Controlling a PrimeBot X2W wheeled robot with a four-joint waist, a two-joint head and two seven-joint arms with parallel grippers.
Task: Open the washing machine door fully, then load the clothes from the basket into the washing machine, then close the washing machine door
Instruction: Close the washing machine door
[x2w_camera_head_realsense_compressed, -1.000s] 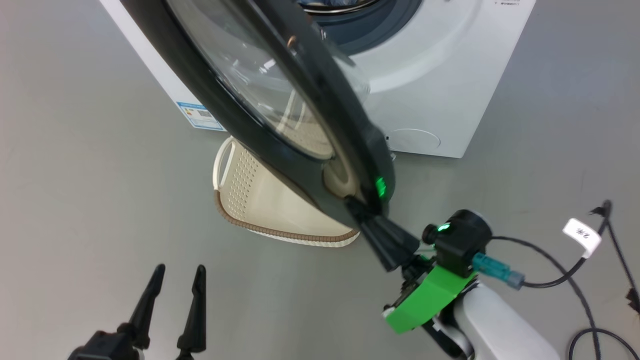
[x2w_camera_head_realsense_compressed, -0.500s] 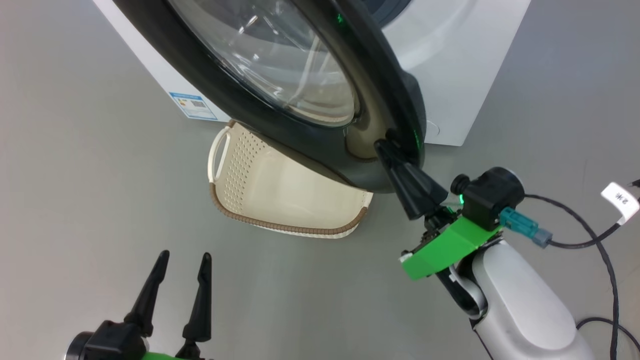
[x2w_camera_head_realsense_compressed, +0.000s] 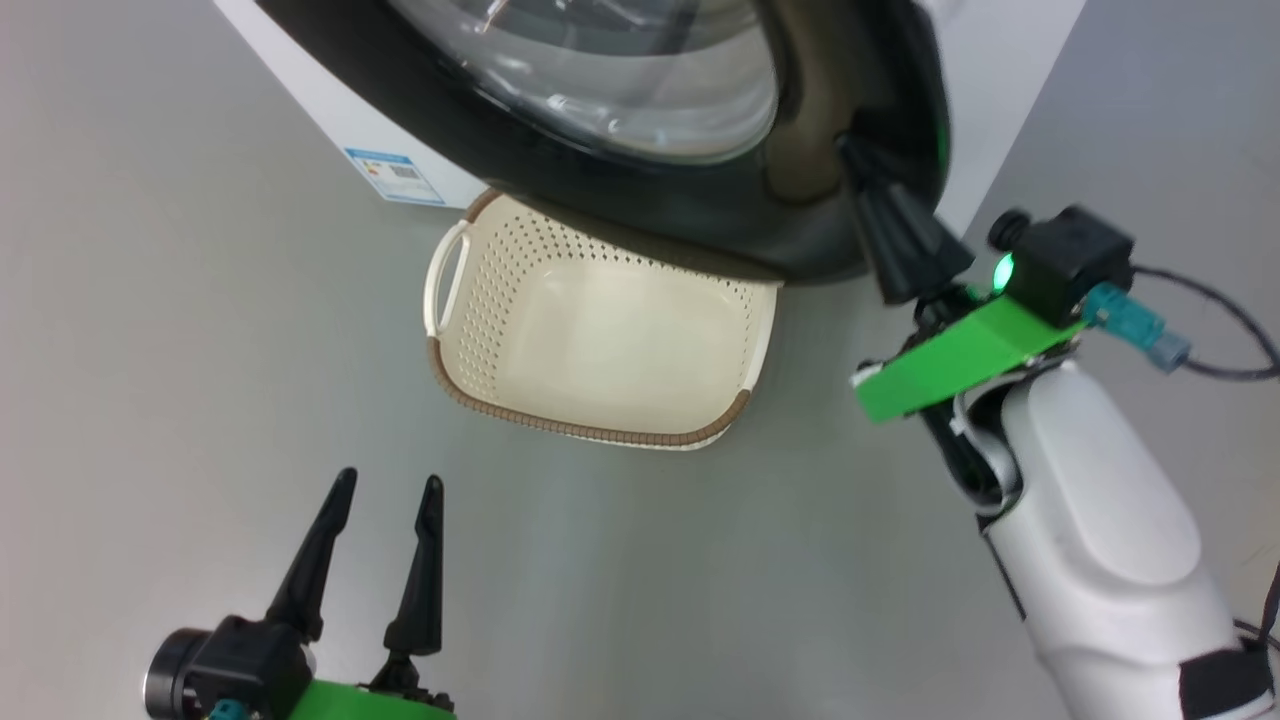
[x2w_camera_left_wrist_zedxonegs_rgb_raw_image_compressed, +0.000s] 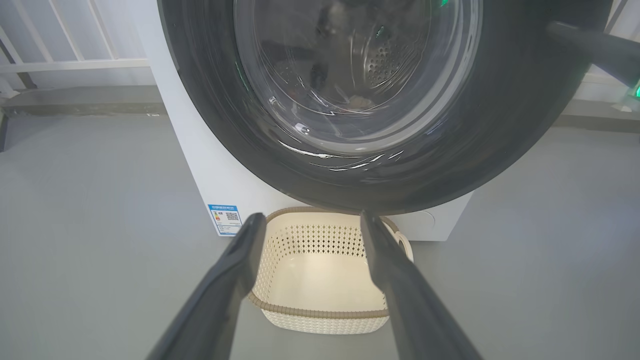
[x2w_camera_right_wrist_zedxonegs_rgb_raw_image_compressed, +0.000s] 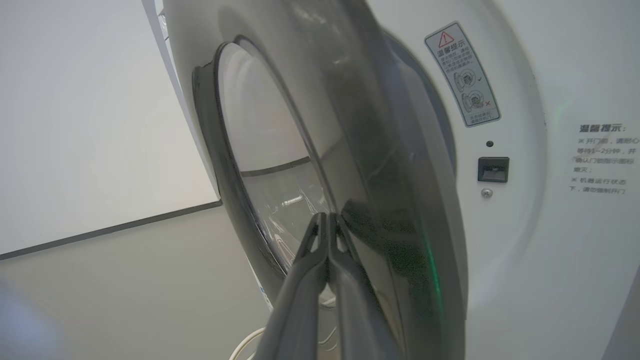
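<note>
Head view: right hand (x2w_camera_head_realsense_compressed: 850, 150) (fingers pinched together, gripping nothing) touches the black rim of the washing machine door (x2w_camera_head_realsense_compressed: 700, 220); left hand (x2w_camera_head_realsense_compressed: 388, 485), spread wide and empty, hangs over the floor (x2w_camera_head_realsense_compressed: 200, 350), well apart from the basket (x2w_camera_head_realsense_compressed: 600, 432) beneath the door's lower edge.

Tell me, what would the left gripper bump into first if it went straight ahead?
Either the basket or the washing machine door: the left gripper, jaws open, frames the basket. Whether it would meet the near rim or pass over, toward the door, is unclear.

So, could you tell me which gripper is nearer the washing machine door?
Right. The right gripper, shut, touches the door's rim; the left gripper hangs open, apart, on the basket's near side.
</note>
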